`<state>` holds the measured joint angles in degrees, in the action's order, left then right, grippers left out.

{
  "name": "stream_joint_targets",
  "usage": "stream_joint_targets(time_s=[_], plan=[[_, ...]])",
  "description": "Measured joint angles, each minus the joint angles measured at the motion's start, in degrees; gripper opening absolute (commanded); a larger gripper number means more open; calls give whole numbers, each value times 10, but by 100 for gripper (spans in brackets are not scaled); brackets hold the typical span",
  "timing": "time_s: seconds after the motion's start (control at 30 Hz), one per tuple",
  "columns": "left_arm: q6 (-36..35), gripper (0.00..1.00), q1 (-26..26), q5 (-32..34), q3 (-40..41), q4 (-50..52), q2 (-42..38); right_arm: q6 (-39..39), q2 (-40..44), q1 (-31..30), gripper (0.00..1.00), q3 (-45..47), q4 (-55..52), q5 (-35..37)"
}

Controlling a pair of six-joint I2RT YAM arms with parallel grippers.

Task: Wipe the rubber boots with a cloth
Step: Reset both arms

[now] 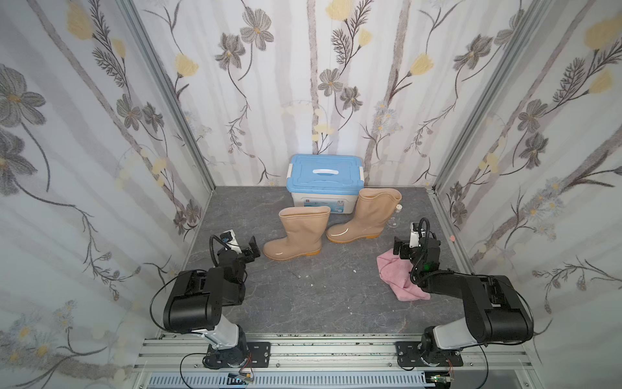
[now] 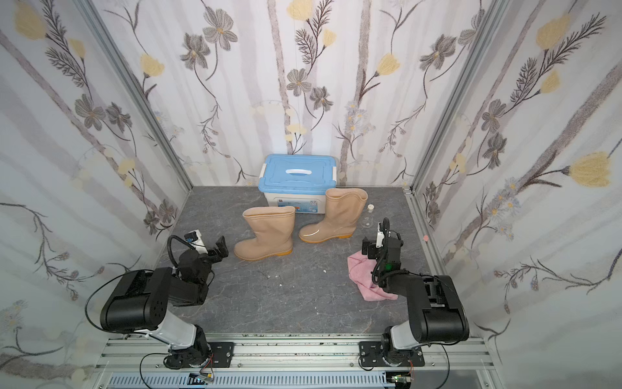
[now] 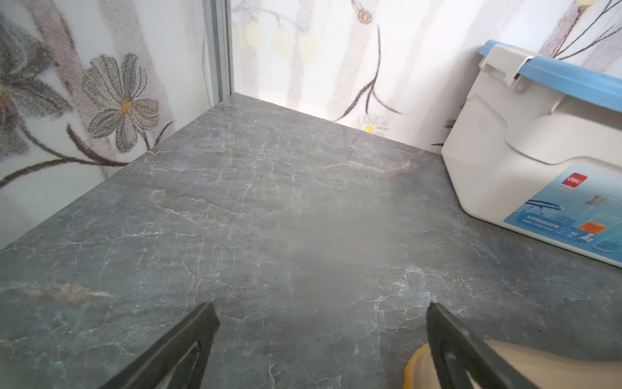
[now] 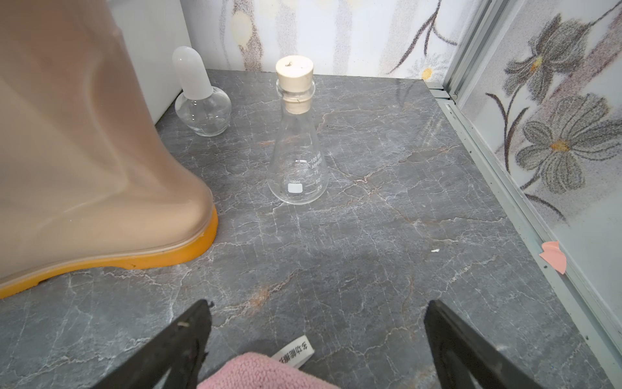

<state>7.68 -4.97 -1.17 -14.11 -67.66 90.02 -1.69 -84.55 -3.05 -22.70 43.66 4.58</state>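
Observation:
Two glossy tan rubber boots with orange soles stand upright on the grey marble floor. In both top views one boot (image 1: 298,235) (image 2: 267,235) is nearer and further left, and the other boot (image 1: 365,215) (image 2: 336,215) (image 4: 84,151) stands in front of the box. The pink cloth (image 1: 395,274) (image 2: 361,269) (image 4: 262,374) lies crumpled to the right, partly hidden under my right arm. My right gripper (image 1: 404,247) (image 4: 319,303) hangs open just over the cloth's far edge, holding nothing. Beside the nearer boot's toe (image 3: 572,362), my left gripper (image 1: 250,251) (image 3: 321,306) is open and empty.
A white box with a blue lid (image 1: 324,175) (image 3: 538,134) stands at the back wall. A corked glass flask (image 4: 298,158) and a small capped glass bottle (image 4: 202,107) stand right of the far boot. White crumbs (image 1: 311,284) dot the floor. Flowered walls close three sides.

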Motion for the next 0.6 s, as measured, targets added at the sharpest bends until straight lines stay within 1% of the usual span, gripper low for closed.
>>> stream_joint_targets(time_s=[0.1, 0.17, 0.27, 0.43, 0.6], plan=[[-5, 100, 0, -10, -19, 26, -1, 0, 0, 0, 100, 0, 0, 0], [-14, 100, 2, -24, -42, 60, -1, 0, 0, 0, 100, 0, 0, 0], [-27, 100, 12, -38, -65, 96, -3, 0, 0, 0, 100, 0, 0, 0], [-35, 100, 15, -48, -68, 130, -3, 0, 0, 0, 100, 0, 0, 0], [-38, 100, 16, -48, -68, 138, -3, 0, 0, 0, 100, 0, 0, 0]])
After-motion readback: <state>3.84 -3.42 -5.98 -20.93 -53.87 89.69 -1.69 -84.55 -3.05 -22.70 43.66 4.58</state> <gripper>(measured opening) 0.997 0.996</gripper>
